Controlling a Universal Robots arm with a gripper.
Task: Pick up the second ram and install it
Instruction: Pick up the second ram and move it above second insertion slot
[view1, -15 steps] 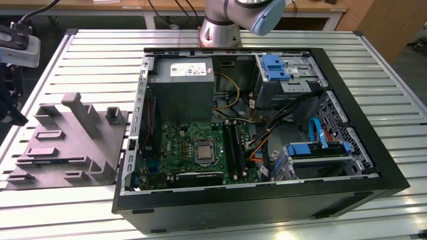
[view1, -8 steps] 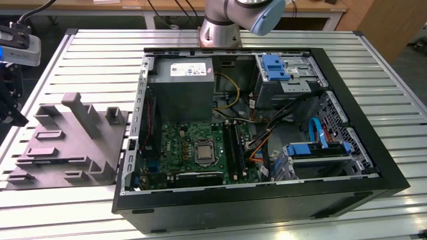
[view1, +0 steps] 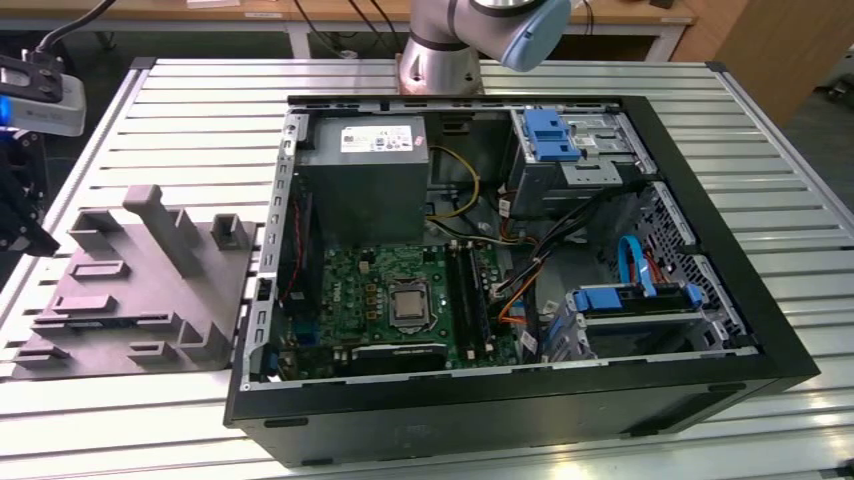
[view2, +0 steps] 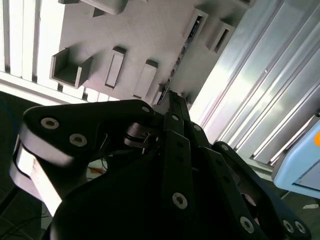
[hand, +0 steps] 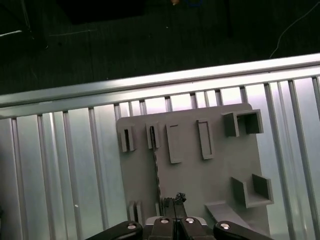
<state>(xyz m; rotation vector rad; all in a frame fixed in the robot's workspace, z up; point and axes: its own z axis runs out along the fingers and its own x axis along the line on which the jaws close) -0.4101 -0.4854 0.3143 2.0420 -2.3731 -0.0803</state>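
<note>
1. One ram (hand: 156, 170) stands on edge in a slot of the grey tray (hand: 200, 180). In both wrist views you see it only as a long, thin, dark strip (view2: 179, 52).
2. Your gripper (hand: 175, 199) hangs over the tray with its tips well above the ram. The fingers (view2: 176, 150) are drawn together with no gap showing, and nothing sits between them.
3. The tips do not touch the ram. Its flat faces and chips are hidden because it is seen edge-on.
</note>
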